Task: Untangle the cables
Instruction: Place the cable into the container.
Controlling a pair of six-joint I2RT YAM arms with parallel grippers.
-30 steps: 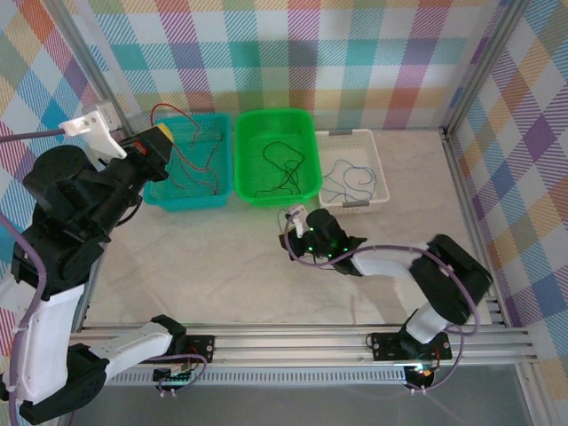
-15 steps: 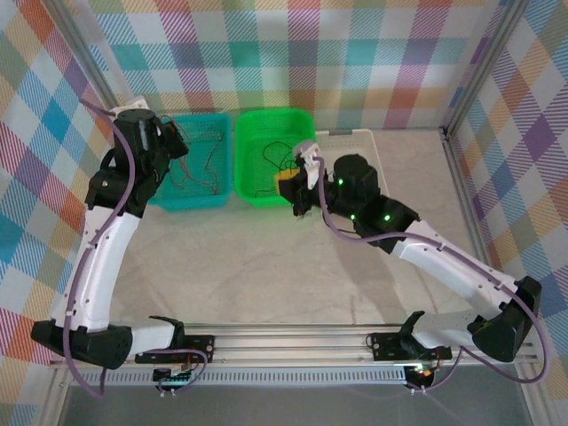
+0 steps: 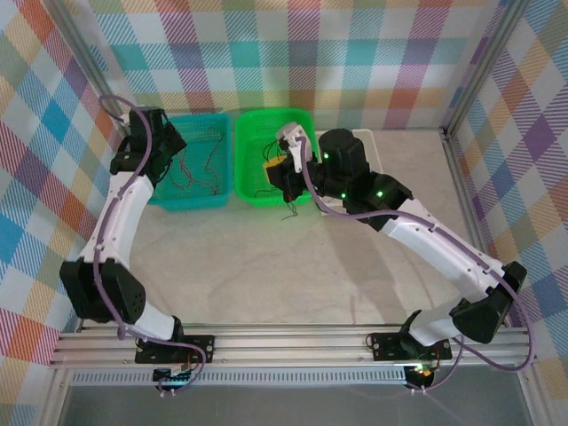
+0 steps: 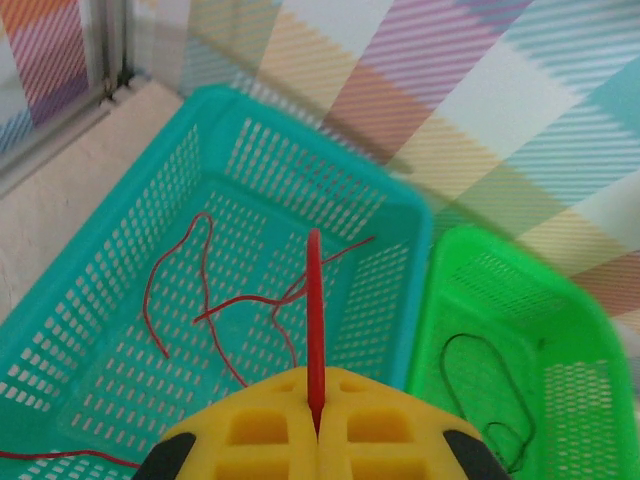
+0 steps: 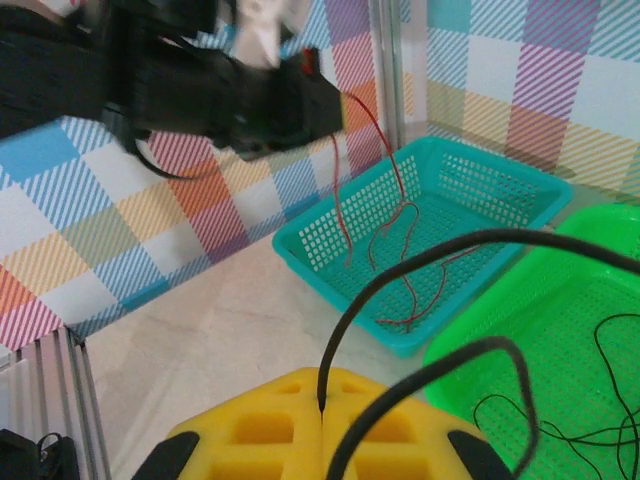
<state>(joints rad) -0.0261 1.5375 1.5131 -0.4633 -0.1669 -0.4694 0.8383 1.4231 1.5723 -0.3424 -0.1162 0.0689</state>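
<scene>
Red cable (image 4: pixel 314 310) is hanging from the clamped left gripper (image 4: pixel 317 425) over the teal basket (image 4: pixel 100 300) at ten o'clock; right gripper (image 5: pixel 322 420) is pinching a black cable (image 5: pixel 324 375).

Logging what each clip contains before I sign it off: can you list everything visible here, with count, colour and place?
Teal basket: one, teal, far edge of the table, left.
Green basket: one, green, next to it.
White basket: one, white, right of the green, mostly behind the right arm.
Red wires: several, red, in the teal basket, one rising to the left tool.
Black wires: several, black, in the green basket, one rising to the right tool.
Table: one, pale marbled, under the baskets.
Left tool: one, yellow fingers, shut on a red wire.
Right tool: one, yellow fingers, shut on a black wire.
</scene>
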